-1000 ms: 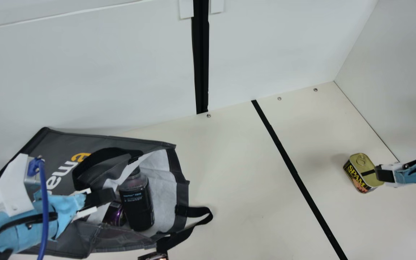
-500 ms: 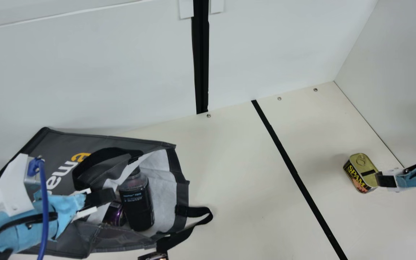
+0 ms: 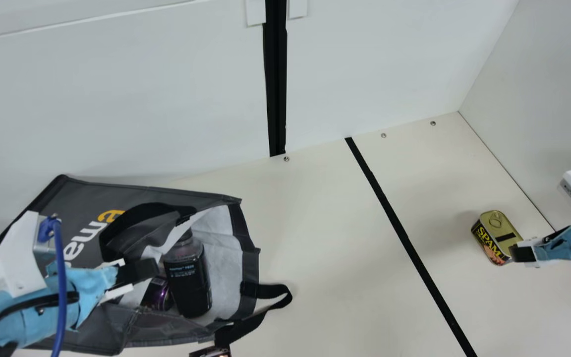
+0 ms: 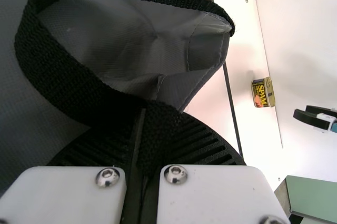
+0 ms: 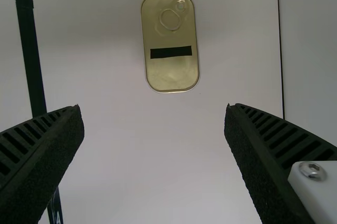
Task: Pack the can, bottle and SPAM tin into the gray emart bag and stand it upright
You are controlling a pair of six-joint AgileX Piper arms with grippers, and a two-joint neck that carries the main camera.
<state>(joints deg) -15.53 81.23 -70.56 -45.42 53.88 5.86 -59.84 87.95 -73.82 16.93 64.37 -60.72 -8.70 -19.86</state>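
The gray emart bag lies on its side at the left, mouth facing right. Inside its mouth are the dark bottle and the purple can. My left gripper is at the bag's opening; in the left wrist view the left gripper is shut on the black strap of the bag. On the table at the right stands the SPAM tin. My right gripper is above and beside it; in the right wrist view the right gripper is wide open, the SPAM tin beyond its fingertips.
A black tape line crosses the table between bag and tin. White walls rise behind and at the right. A small dark object is at the bottom edge, near the bag's loose handle.
My right gripper has shifted a little toward the front edge and then leftward beside the tin, its wrist coming further into the main view. The left arm, bag and tin have kept still.
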